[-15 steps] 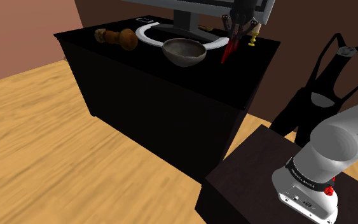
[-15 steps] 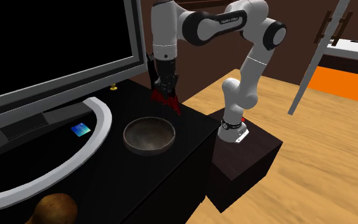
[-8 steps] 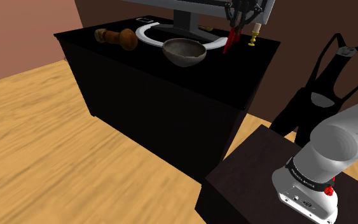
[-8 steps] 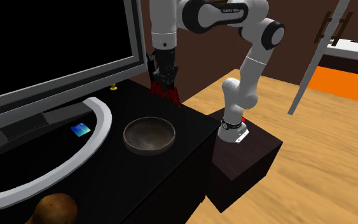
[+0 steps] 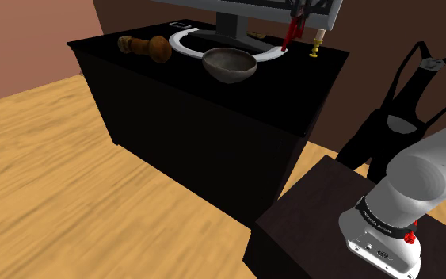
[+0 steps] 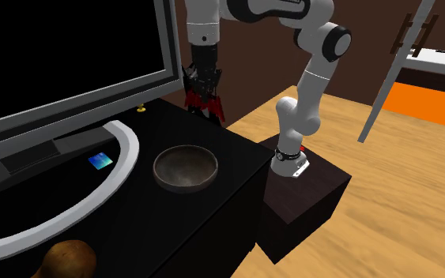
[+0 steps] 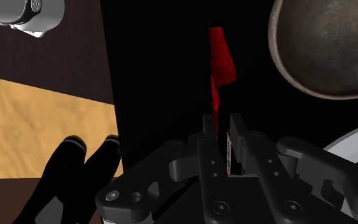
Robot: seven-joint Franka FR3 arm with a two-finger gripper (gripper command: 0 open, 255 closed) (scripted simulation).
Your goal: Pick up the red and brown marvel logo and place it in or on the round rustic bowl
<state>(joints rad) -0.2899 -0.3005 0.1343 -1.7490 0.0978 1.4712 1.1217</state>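
The white arm (image 6: 314, 79) is bent high over at the elbow and pointed straight down at the wrist. The black gripper (image 6: 203, 93) is hung vertically, and its jaws are closed tight on the red logo (image 7: 220, 67), which is clasped at one end.

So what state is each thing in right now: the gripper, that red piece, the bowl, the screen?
gripper: shut on the red logo.
red logo: held, hanging in the air above the black cabinet.
bowl: upright on the cabinet, empty.
screen: dark.
brown wooden piece: lying on its side on the cabinet.
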